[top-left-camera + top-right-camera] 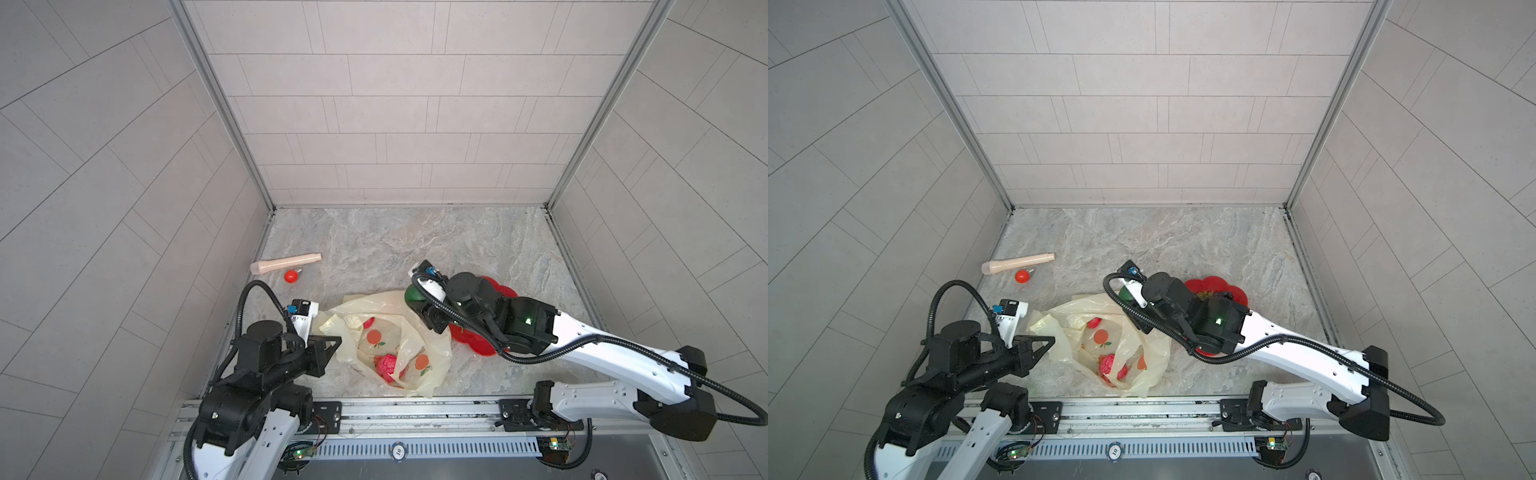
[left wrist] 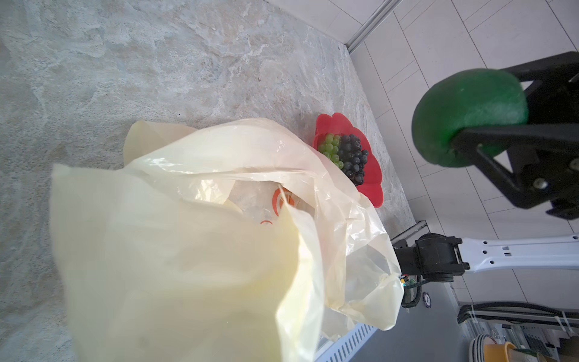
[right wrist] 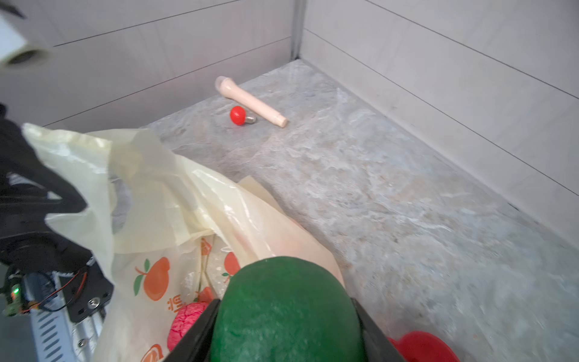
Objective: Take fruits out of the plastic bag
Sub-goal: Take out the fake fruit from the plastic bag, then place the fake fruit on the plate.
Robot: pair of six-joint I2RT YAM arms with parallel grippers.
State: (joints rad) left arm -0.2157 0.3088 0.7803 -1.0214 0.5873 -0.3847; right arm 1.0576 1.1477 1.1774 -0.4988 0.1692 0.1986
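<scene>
The right jaws hold the green oval fruit (image 3: 285, 301) across its middle, spread about as wide as the fruit. In both top views the fruit (image 1: 413, 294) hangs above the far rim of the plastic bag (image 1: 434, 351), between the bag's mouth and the red flower-shaped plate (image 2: 372, 188). The left wrist view shows it well clear of the tabletop (image 1: 415, 249). Judging by that, it is out of the bag and bound for the plate, where the green grape bunch (image 2: 330, 147) and the dark purple grape bunch (image 2: 354, 156) lie touching each other.

The left jaws are pinched shut on the bag's left edge, by a handle, drawing the thin plastic up and sideways. That seems meant to hold the mouth open and stop the bag from sliding or lifting along with a fruit. Through the opening the pink wrinkly fruit (image 1: 386, 365) lies at the bottom of the bag, so the task looks partly done. A reddish patch deeper in could be another fruit or a printed picture; I cannot tell.

A small red ball with a metal tip (image 1: 292, 275) and a beige tube (image 1: 286, 264) lie just beside each other near the left wall, well apart from the bag
</scene>
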